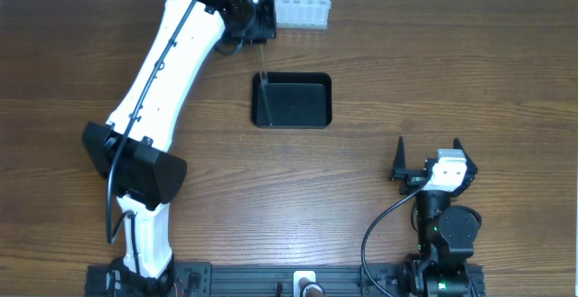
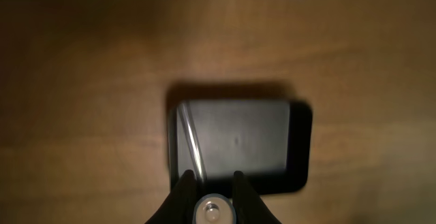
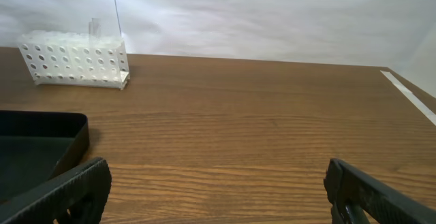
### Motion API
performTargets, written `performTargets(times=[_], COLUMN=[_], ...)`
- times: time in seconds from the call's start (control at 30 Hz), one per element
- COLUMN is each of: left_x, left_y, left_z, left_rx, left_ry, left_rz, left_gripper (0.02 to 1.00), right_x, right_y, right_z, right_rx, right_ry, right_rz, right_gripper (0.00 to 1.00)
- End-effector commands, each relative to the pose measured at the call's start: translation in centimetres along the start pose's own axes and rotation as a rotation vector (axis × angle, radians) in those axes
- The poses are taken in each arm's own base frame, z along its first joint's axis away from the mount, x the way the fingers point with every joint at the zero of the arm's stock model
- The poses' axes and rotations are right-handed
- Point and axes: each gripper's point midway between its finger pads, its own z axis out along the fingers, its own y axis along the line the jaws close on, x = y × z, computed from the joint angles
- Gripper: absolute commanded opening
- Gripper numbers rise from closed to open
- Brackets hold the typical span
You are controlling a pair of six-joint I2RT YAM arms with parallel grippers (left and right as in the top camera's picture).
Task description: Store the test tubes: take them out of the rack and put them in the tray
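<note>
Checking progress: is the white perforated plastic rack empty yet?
Not empty. At least one clear test tube stands upright in the white perforated plastic rack, poking above its top.

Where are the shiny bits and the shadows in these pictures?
Left wrist view: a bright streak of glare runs along the test tube, and a dark shadow hugs the black tray on dim wood. Right wrist view: brighter, even light, just a thin shadow under the white rack. Top view: even light, the test tube only a faint pale line.
</note>
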Motion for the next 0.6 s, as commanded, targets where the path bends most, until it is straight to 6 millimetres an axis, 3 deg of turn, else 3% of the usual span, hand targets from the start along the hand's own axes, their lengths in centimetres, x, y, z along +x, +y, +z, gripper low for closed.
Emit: performTargets(times=[0.03,0.33,0.6], left_x=[2.9,4.6,4.6], left_y=[-1.0,-1.1,-0.9], left_z=[4.3,10.3,13.0], left_rx=[0.007,-0.023,-0.029], left_ry=[0.169,0.281,0.291], left_rz=[-0.029,-0.031,-0.033], left_gripper=[0.04,0.038,0.04], right_x=[0.2,0.2,0.2], right_y=[0.2,0.2,0.2], right_z=[0.0,0.0,0.0], right_rx=[-0.009,-0.009,-0.009], right_ry=[0.001,0.001,0.001], right_rz=[-0.004,-0.004,-0.004], right_gripper=[0.993,0.993,0.991])
